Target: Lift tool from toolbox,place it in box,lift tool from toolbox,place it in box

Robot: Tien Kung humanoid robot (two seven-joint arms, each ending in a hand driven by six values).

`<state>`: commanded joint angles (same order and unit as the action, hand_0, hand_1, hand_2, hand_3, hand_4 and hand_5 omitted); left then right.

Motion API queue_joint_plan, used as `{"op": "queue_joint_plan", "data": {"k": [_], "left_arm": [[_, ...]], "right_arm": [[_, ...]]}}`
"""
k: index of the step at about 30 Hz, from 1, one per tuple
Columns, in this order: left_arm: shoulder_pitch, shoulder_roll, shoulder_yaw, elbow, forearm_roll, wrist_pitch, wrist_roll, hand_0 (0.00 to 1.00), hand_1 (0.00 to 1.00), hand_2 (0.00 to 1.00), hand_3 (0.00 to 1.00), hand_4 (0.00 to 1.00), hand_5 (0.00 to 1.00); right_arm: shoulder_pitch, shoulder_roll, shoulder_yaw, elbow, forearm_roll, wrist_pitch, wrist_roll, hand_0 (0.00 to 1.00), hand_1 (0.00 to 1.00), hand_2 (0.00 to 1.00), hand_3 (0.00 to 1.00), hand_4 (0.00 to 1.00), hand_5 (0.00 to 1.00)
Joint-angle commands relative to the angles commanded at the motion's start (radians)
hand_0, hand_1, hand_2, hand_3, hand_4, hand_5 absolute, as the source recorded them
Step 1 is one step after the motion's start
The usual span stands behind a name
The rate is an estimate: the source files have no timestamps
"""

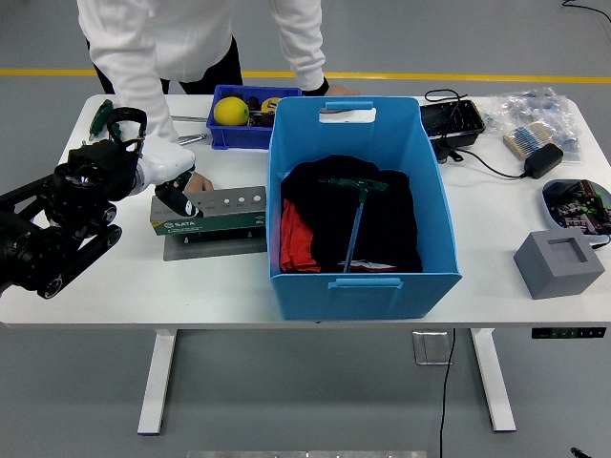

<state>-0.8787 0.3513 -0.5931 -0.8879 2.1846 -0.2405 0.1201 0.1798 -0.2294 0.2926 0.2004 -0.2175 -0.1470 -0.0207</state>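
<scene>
The toolbox (212,217) is a green rack with a grey holed top, lying left of the big blue box (286,191). My left hand (173,196), white on a black arm, hovers at the rack's left end and touches it. A person's hand (199,183) rests on the rack's back edge beside my hand. Inside the blue box a teal T-handle tool (356,218) lies on black cloth, with red cloth at the left. My right arm is out of view.
A small blue bin (250,136) holding a yellow ball (231,112) stands behind the rack. The person's other hand (336,90) rests behind the blue box. A black tray (452,121), cable and adapter (541,159), and a grey block (559,263) lie to the right.
</scene>
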Motion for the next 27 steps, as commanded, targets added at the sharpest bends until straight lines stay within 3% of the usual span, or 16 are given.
{"op": "queue_joint_plan", "data": {"k": [3, 4, 5, 9, 10, 15, 16, 27], "left_arm": [[-0.001, -0.001, 0.002, 0.008, -0.002, 0.009, -0.006, 0.486, 0.263, 0.222, 0.227, 0.910, 0.508], [-0.001, -0.003, 0.004, 0.013, -0.007, 0.022, -0.012, 0.343, 0.187, 0.166, 0.179, 0.859, 0.368], [-0.002, -0.004, 0.006, 0.018, -0.009, 0.036, -0.018, 0.343, 0.187, 0.166, 0.179, 0.859, 0.368], [-0.001, -0.011, 0.008, 0.045, -0.012, 0.113, -0.062, 0.343, 0.187, 0.166, 0.179, 0.859, 0.368], [0.000, -0.013, 0.008, 0.053, -0.012, 0.138, -0.076, 0.254, 0.101, 0.118, 0.125, 0.806, 0.267], [0.008, -0.017, 0.000, 0.086, -0.002, 0.229, -0.128, 0.254, 0.101, 0.118, 0.125, 0.806, 0.267], [0.009, -0.017, -0.003, 0.090, -0.003, 0.237, -0.132, 0.175, 0.033, 0.077, 0.092, 0.741, 0.185], [0.020, -0.019, -0.007, 0.111, -0.059, 0.365, -0.198, 0.138, 0.002, 0.032, 0.053, 0.780, 0.178]], "right_arm": [[0.000, 0.000, -0.001, 0.000, 0.001, 0.000, 0.000, 0.673, 0.666, 0.725, 0.577, 0.781, 0.721], [0.000, 0.000, 0.000, 0.000, 0.001, 0.000, 0.000, 0.673, 0.666, 0.725, 0.577, 0.781, 0.720], [-0.001, 0.001, 0.000, 0.000, 0.002, -0.001, 0.001, 0.673, 0.666, 0.725, 0.577, 0.781, 0.720], [-0.003, 0.002, 0.000, -0.001, 0.003, -0.001, 0.001, 0.673, 0.666, 0.725, 0.577, 0.781, 0.720], [-0.003, 0.003, 0.001, -0.001, 0.002, -0.001, 0.001, 0.674, 0.666, 0.725, 0.577, 0.781, 0.721], [-0.007, 0.004, 0.004, -0.001, -0.001, -0.002, 0.000, 0.674, 0.666, 0.725, 0.577, 0.781, 0.721], [-0.007, 0.005, 0.005, -0.001, -0.002, -0.002, 0.000, 0.673, 0.666, 0.725, 0.576, 0.781, 0.720], [-0.014, 0.008, 0.010, -0.001, -0.010, -0.003, -0.002, 0.674, 0.666, 0.725, 0.576, 0.781, 0.720]]}}
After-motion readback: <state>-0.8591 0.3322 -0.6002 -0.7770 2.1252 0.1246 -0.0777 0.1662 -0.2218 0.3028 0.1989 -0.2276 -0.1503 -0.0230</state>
